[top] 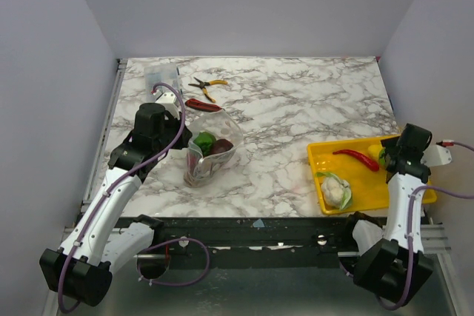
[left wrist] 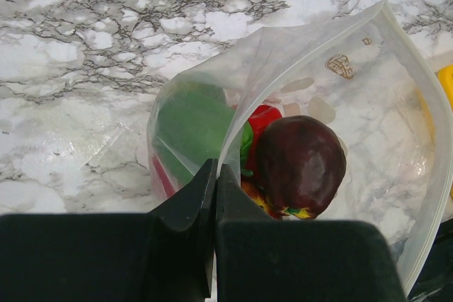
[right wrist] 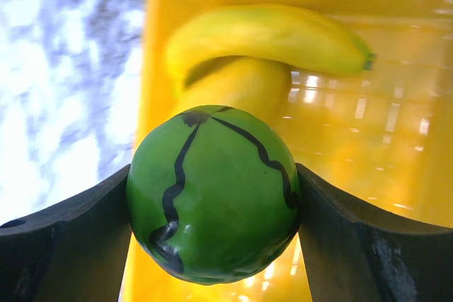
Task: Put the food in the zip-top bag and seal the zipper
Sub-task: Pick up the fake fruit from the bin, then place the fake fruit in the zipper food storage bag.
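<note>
- Top view: the zip-top bag lies left of the table's middle, toward the near edge. The left end effector is at the bag's left rim. The right end effector hangs over the yellow tray at the near right corner. The bag therefore lies well apart to its left, and the right arm has the crossing to make.
- Left wrist view: the left end effector is pressed together, pinching the zip-top bag by its rim. The mouth gapes up and rightward, toward the tray side. A maroon piece and a green piece sit inside.
- Right wrist view: the right end effector clamps a green striped ball between both fingers. It is above the yellow tray, with a banana beyond.
</note>
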`<state>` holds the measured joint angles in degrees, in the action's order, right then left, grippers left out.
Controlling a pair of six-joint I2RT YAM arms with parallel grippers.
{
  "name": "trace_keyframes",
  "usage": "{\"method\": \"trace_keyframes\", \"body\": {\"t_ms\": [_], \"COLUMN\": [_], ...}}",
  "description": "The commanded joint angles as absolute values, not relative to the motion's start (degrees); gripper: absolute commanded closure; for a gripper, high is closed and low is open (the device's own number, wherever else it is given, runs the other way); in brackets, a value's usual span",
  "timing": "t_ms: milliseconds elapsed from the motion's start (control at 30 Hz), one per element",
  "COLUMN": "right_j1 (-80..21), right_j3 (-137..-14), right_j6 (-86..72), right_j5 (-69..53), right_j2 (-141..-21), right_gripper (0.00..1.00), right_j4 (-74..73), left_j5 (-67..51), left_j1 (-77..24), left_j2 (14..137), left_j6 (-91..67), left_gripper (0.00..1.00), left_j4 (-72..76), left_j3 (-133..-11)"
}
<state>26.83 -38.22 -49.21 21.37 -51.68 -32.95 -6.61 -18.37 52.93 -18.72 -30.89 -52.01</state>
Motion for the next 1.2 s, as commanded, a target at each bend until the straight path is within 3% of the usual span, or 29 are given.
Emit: {"method": "trace_keyframes", "body": {"t_ms": [0, 100, 233, 467, 567, 733, 967, 1033, 1167], "right_j1": [23.9, 17.3, 1.0, -39.4, -50.7, -61.6, -63.9, -64.0, -64.0], "right_j3": [-42.1, -41.0, -41.2, -48.1, -53.3, -61.1, -69.2, -70.7, -75.1], "right_j6": [-48.1, -48.7, -48.0, -42.0, -35.3, -26.3, -23.6, -24.0, -24.8], "right_j5": [9.2, 4.0, 5.6, 23.9, 26.3, 32.0, 30.3, 28.0, 20.7], "right_j2": [-48.1, -47.0, -50.0, -60.9, -67.9, -76.2, -82.6, -83.8, -87.3], "right_gripper": [0.87, 0.90, 0.90, 0.87, 0.84, 0.82, 0.77, 0.71, 0.47], "right_j4": [-28.4, -22.2, -16.0, -4.2, 1.6, 6.8, 5.0, 3.6, -3.7], "left_j5": [-8.0, -7.7, -7.8, -7.0, -6.7, -6.6, -6.8, -6.8, -6.7], "left_j1": [-18.0, -17.9, -17.9, -17.8, -17.8, -17.8, -17.8, -17.8, -17.7], "left_j2": [52.6, 52.4, 52.7, 53.3, 53.0, 53.0, 52.8, 52.8, 52.5], "left_j6": [-19.1, -19.0, -19.0, -18.8, -18.8, -18.6, -18.6, -18.6, -18.5], "left_gripper": [1.00, 1.00, 1.00, 1.00, 1.00, 1.00, 1.00, 1.00, 1.00], "left_j4": [-30.0, -29.8, -29.9, -30.1, -30.1, -30.1, -30.1, -30.2, -30.1], "left_j3": [-52.7, -52.5, -52.6, -52.6, -52.5, -52.5, -52.5, -52.6, -52.4]}}
